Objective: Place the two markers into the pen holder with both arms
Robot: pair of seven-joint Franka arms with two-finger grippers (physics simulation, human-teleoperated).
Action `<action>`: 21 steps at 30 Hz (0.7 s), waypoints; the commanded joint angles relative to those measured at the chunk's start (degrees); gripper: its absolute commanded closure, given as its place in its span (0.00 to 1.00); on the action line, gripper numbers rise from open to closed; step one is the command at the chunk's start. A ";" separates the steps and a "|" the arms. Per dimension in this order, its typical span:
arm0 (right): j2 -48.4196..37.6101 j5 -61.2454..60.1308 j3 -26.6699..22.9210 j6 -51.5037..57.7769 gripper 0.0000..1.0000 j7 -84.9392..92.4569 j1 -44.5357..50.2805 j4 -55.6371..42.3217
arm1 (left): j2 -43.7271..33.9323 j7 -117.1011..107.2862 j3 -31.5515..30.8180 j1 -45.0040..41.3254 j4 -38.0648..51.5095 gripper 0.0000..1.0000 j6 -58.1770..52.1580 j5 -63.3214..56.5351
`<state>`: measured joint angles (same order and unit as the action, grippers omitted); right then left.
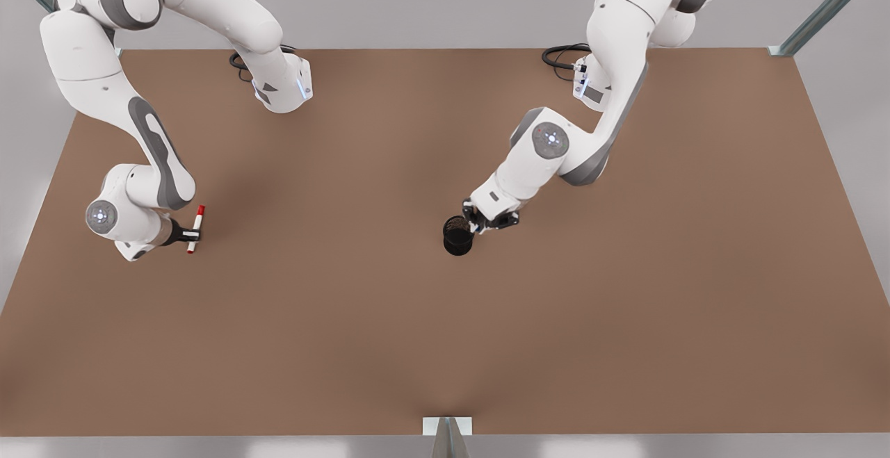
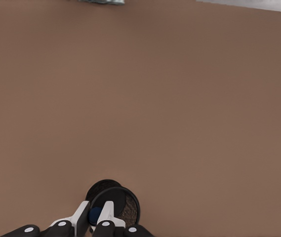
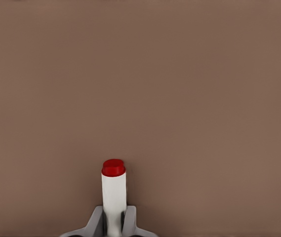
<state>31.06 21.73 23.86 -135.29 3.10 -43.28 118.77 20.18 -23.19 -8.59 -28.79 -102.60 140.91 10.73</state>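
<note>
"Pen holder (image 1: 457, 235) first: where is it placed?"

"It is set upright on the table (image 1: 445, 347), near the middle. The left gripper (image 1: 480, 225) is held right over its rim, on the side toward the front view's right. The right gripper (image 1: 193, 235) is kept well away from the holder, toward the front view's left."

"And what is held?"

"The red marker (image 1: 196, 225) is clamped between the right gripper's fingers. The blue marker (image 2: 95, 215) appears pinched between the left gripper's pads, cap just over the holder's mouth."

"What could be spoiled?"

"If the blue marker is released off-centre, the rim could be struck and the marker bounced onto the table. The light holder could be tipped by a finger lowered against it. The red marker could be swung in before the space over the holder is freed, and the grippers knocked together."
</note>
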 commanded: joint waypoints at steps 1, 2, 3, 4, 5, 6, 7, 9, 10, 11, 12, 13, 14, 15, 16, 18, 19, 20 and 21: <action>-0.21 0.68 0.05 0.29 0.79 -0.73 0.03 -0.03 | 0.04 -6.25 -0.03 -0.04 -0.23 0.79 9.39 0.43; -0.21 0.68 0.05 0.38 0.79 -0.73 0.03 -0.03 | 0.04 -6.95 -0.03 -0.13 -0.23 0.79 9.83 0.43; -0.47 0.68 0.31 0.38 0.79 -0.81 0.03 -0.03 | 0.39 -7.57 -0.03 -0.39 -0.05 0.79 10.88 0.43; -1.44 0.59 1.54 0.47 0.79 -0.81 -0.23 -0.64 | 0.83 -7.39 0.06 -0.30 0.03 0.79 11.50 0.17; -3.02 0.33 4.18 0.47 0.79 -0.73 -0.23 -2.31 | 1.35 -7.22 0.06 -0.30 0.12 0.79 12.20 0.08; -3.11 0.33 5.93 0.47 0.79 -0.55 -0.32 -4.07 | 1.97 -7.30 0.06 -0.22 0.03 0.79 12.73 0.08; -3.11 0.33 7.43 0.47 0.79 -0.29 -0.67 -5.30 | 2.14 -7.30 0.06 -0.13 0.03 0.79 12.90 0.08; -2.85 0.33 11.73 0.38 0.79 -0.11 -0.85 -8.90 | 2.41 -6.78 0.24 0.05 -0.23 0.79 12.90 -0.10; -2.76 0.42 13.67 0.29 0.79 -0.20 -0.67 -10.48 | 2.76 -6.78 0.33 0.14 -0.23 0.79 12.90 -0.10; -2.67 0.33 15.43 0.38 0.79 -0.55 -0.49 -11.36 | 2.85 -6.78 0.33 0.22 -0.23 0.79 12.90 -0.10; -2.67 0.33 17.89 0.29 0.79 -0.55 -0.58 -12.59 | 3.29 -6.78 0.33 0.22 -0.23 0.79 12.90 -0.10; -2.58 0.33 19.46 0.21 0.79 -0.81 -0.49 -12.86 | 3.46 -6.69 0.33 0.22 -0.32 0.79 12.90 -0.19; -2.23 0.33 20.52 0.21 0.79 -2.39 0.64 -14.52 | 3.29 -6.43 0.33 0.22 -1.19 0.79 12.90 -0.19; -2.06 0.33 20.61 0.12 0.79 -2.75 2.66 -16.46 | 3.11 -6.16 0.33 0.22 -1.99 0.79 12.90 -0.19; -1.62 0.42 20.70 -0.06 0.79 -4.42 4.78 -17.16 | 2.94 -6.16 0.41 0.05 -2.87 0.79 12.90 -0.19; -1.44 0.42 21.05 -0.41 0.79 -5.38 7.15 -18.74 | 2.32 -4.76 0.33 0.05 -4.10 0.79 12.82 -0.19; -0.91 0.42 21.05 -0.41 0.79 -6.88 8.91 -20.15 | 2.15 -4.31 0.41 0.05 -4.89 0.79 12.82 -0.19; -0.56 0.33 21.14 -0.67 0.79 -7.14 10.40 -20.68 | 2.76 -4.05 0.41 -0.04 -4.98 0.79 12.82 -0.19; -0.47 0.42 21.75 -0.67 0.79 -7.84 10.76 -21.03 | 2.76 -4.05 0.41 -0.04 -4.98 0.73 12.73 -0.19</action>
<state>30.47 21.25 45.54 -135.69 2.90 -33.30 98.14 22.94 -28.69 -8.17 -28.83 -107.49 153.34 10.24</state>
